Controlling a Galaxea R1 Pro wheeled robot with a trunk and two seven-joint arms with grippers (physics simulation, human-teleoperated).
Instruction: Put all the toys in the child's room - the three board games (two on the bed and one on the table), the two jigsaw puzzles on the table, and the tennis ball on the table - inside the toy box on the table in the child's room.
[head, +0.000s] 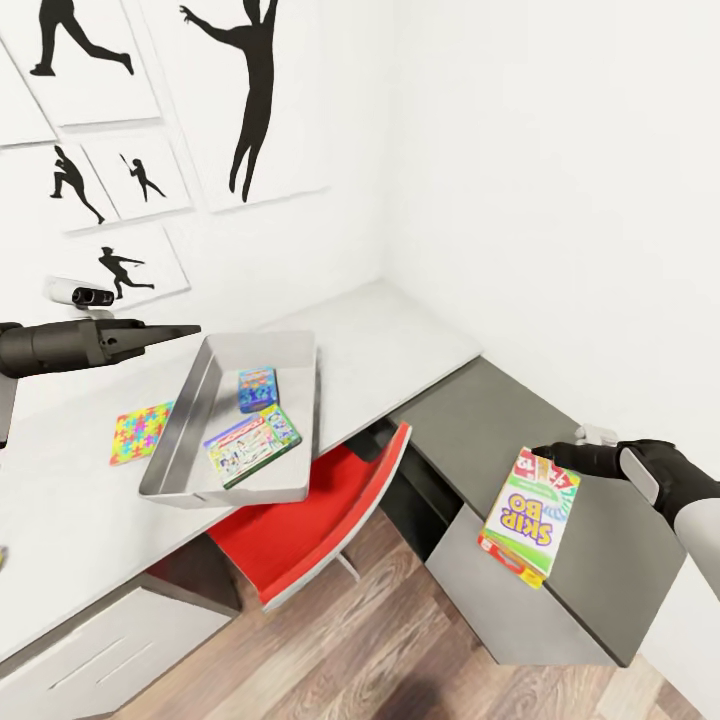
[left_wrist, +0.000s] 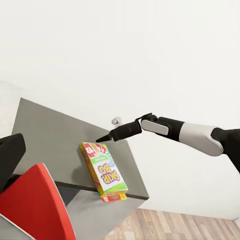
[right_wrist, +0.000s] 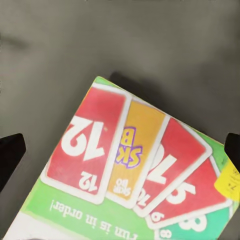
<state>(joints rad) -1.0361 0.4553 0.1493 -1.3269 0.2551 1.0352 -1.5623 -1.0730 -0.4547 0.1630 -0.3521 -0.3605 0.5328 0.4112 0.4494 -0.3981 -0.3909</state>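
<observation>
Toy box (head: 195, 400) sits on the pale table (head: 400, 340), grey tray-like, just right of and below the left gripper (head: 185, 331); that gripper hovers above the tabletop, fingers wide open, holding nothing. Jigsaw puzzle (head: 140, 432) lies flat under it, outside the box. Inside the box: two flat game boxes (head: 255, 425). Red chair (head: 310, 520) tucked under the table edge. Further right, Skip-Bo board game (head: 528, 515) lies on the dark grey side unit (head: 470, 410), overhanging its front edge. Right gripper (head: 545, 453) at the game's far end; whether it grips the box, cannot tell.
</observation>
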